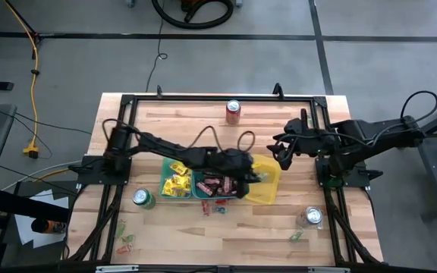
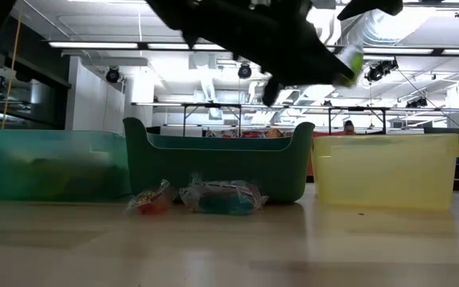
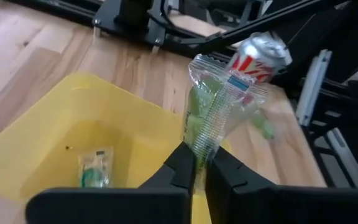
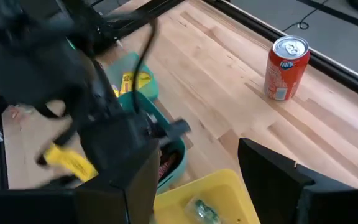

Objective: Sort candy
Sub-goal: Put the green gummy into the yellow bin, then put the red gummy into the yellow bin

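Your left end effector (image 3: 199, 167) is clamped on a clear green-tinted candy (image 3: 219, 106), holding it over the yellow bin (image 3: 55, 124) right of centre in the high view. One green candy (image 3: 95, 168) lies inside that bin. Your right end effector (image 1: 281, 149), fingers apart and holding nothing, hovers just right of the bin. More candy fills the two teal bins (image 1: 179, 180) at centre; loose pieces (image 1: 217, 206) lie on the worktop (image 1: 203, 243) just below.

Left arm (image 1: 203, 158) covering part of middle bin (image 1: 217, 186); bars inside showing only partly. Wrappers (image 1: 125, 244) near table's front-left corner staying too small to identify.
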Robot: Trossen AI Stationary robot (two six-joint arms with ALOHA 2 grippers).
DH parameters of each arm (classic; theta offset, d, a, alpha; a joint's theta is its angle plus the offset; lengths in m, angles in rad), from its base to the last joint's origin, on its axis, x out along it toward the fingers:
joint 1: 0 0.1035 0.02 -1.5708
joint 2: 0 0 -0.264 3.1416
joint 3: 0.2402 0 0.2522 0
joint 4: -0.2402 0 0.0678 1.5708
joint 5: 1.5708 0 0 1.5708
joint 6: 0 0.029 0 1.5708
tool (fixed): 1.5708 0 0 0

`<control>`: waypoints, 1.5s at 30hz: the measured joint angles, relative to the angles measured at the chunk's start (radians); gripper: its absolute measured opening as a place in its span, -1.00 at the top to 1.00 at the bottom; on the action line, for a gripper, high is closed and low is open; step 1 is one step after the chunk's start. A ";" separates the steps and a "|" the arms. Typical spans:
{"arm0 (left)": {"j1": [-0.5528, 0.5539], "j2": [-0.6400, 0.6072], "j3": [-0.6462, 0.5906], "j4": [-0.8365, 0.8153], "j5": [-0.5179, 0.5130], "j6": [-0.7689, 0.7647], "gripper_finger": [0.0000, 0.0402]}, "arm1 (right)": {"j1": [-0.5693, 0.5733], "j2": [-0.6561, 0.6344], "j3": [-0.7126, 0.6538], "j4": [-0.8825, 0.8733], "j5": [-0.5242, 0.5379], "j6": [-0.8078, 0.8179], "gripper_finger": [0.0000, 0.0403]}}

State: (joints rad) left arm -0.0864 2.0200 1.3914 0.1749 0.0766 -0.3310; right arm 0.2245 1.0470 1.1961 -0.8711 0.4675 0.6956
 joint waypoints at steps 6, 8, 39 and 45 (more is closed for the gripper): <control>0.001 0.101 0.151 -0.116 -0.009 0.000 0.66 | 0.000 0.000 0.000 0.000 -0.004 -0.040 -0.06; 0.001 0.104 0.173 -0.158 -0.010 -0.005 0.51 | 0.000 0.000 0.000 0.000 -0.005 -0.063 -0.06; -0.048 0.017 0.181 -0.420 -0.056 0.249 -0.12 | 0.067 0.317 0.000 -0.104 -0.148 0.441 -0.06; -0.048 -0.057 0.174 -0.641 -0.020 0.289 -0.12 | 0.079 0.284 0.013 -0.077 -0.115 0.441 -0.06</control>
State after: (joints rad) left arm -0.1341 1.9626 1.5655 -0.4663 0.0565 -0.0418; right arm 0.3033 1.3311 1.2086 -0.9476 0.3521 1.1365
